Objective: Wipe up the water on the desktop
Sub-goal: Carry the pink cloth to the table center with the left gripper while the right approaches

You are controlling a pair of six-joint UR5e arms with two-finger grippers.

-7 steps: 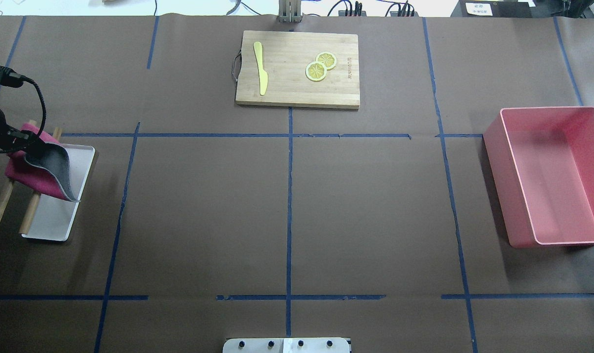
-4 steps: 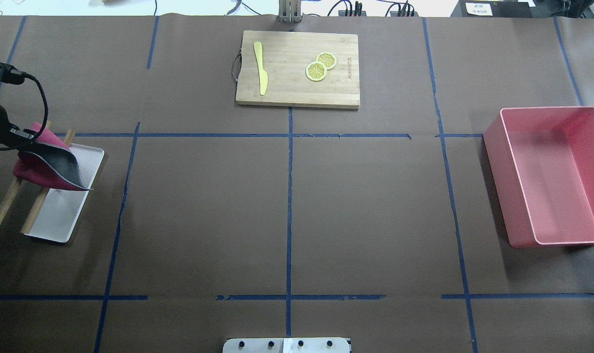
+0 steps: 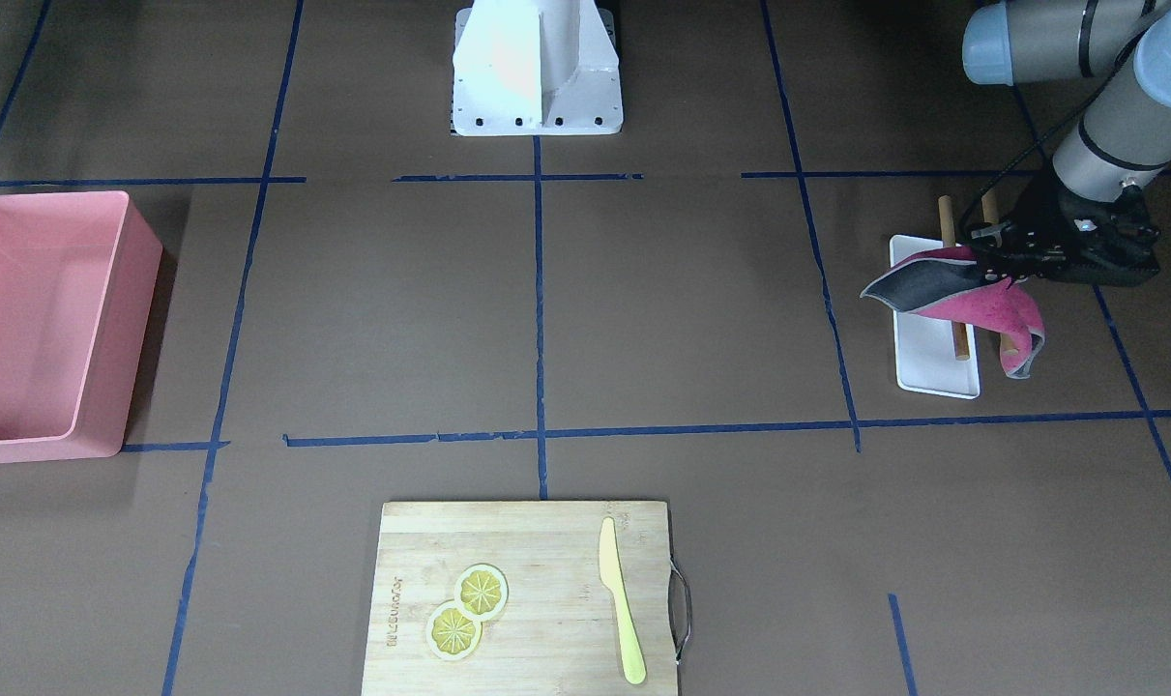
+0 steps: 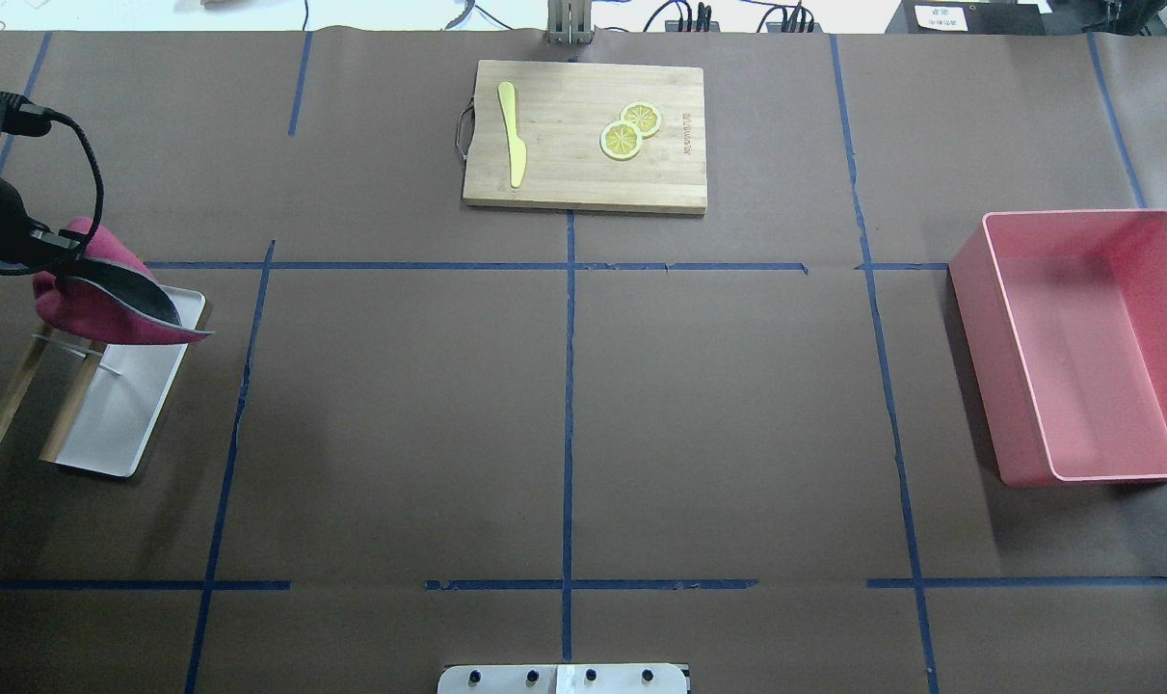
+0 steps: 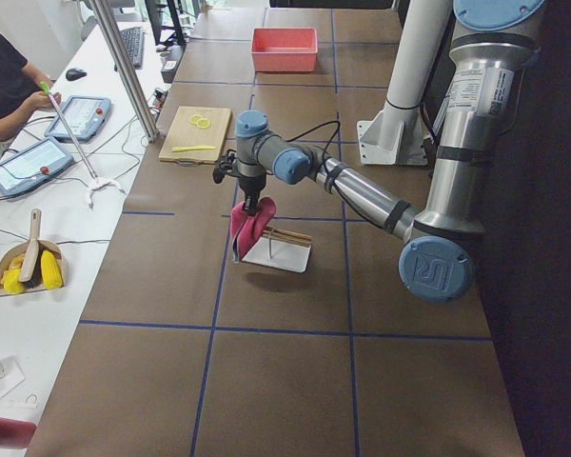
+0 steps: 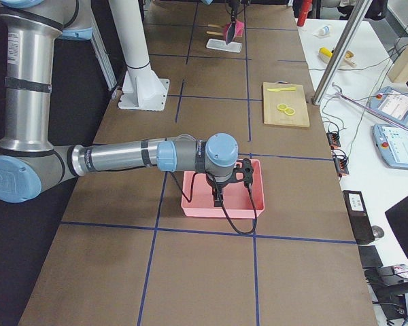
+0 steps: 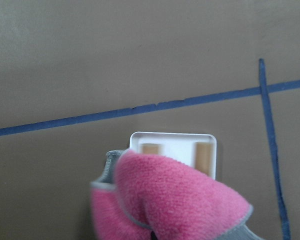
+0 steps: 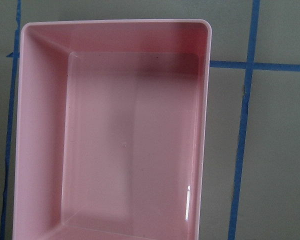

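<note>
The desktop (image 4: 737, 405) is dark brown with blue tape lines, and I see no water on it. My left gripper (image 4: 55, 247) is shut on a pink cloth with a grey underside (image 4: 101, 308). It holds the cloth in the air above a white tray (image 4: 130, 414) at the table's left end. The cloth (image 3: 972, 300) droops from the gripper (image 3: 991, 261) in the front-facing view and fills the bottom of the left wrist view (image 7: 175, 200). My right gripper (image 6: 219, 199) hangs over the pink bin (image 6: 258, 204); I cannot tell whether it is open or shut.
Two wooden dowels (image 4: 10, 405) are held up above the tray. The pink bin (image 4: 988, 318) stands at the right end. A bamboo cutting board (image 4: 564, 164) at the far middle carries a yellow knife (image 4: 513, 135) and two lemon slices (image 4: 631, 130).
My left gripper has moved toward the table's far side with the cloth. The cloth's free corner has swung right and sits higher over the tray. The tray has shifted slightly right.
</note>
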